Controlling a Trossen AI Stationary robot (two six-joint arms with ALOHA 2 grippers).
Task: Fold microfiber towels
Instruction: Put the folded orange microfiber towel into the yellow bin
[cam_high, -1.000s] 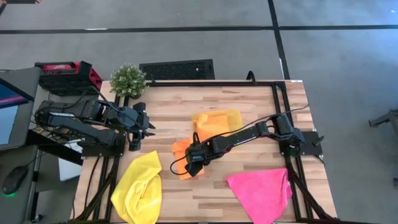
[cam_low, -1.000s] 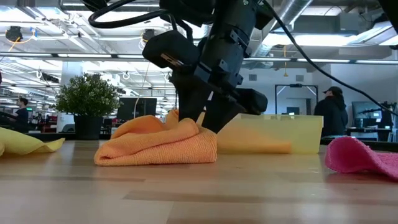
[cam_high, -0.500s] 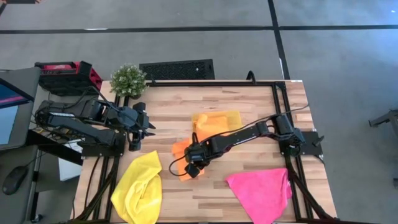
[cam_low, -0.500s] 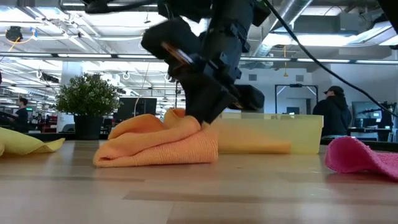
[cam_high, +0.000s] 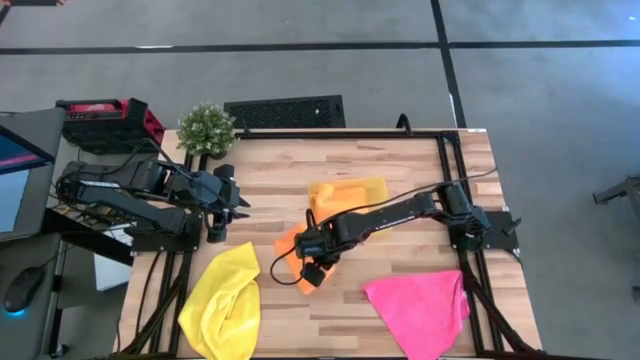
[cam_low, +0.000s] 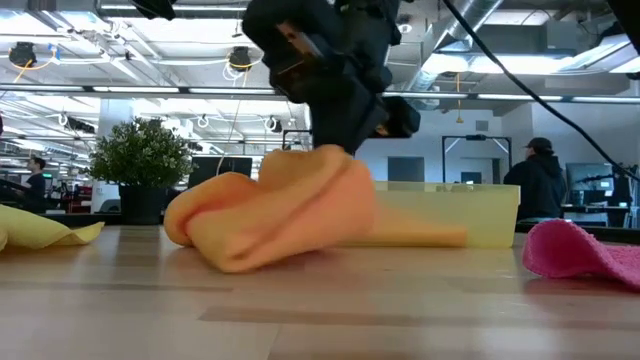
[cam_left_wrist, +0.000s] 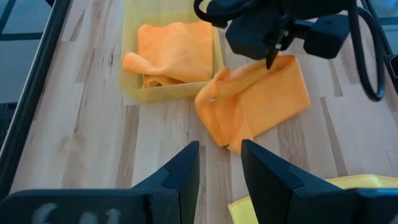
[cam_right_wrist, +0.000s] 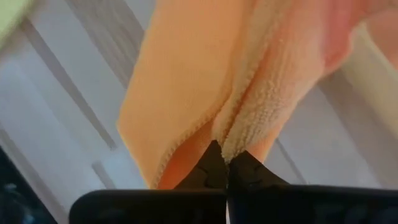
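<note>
Orange towel (cam_high: 292, 247) mid-counter, just beside tray (cam_high: 372, 186); right pincer (cam_right_wrist: 225, 163) pinches its bunched edge. We fear thin grip slips, fold collapses. Left pincer (cam_left_wrist: 219, 163) waits parted, left edge.

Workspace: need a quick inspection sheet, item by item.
Surface: pale wooden slat table, dark metal frame.
Job's things: soft orange microfiber towel pinched by the right tool, partly raised; second orange towel inside the translucent yellow rectangular tray; bright yellow towel and hot pink towel lie at the near edge.
Clutter: small potted green plant at the far left corner.
Grippers: right tool shut on the cloth; left tool open, waiting at the left edge.
Cables: black cable loops off the right arm.
Surroundings: person standing behind the table.
</note>
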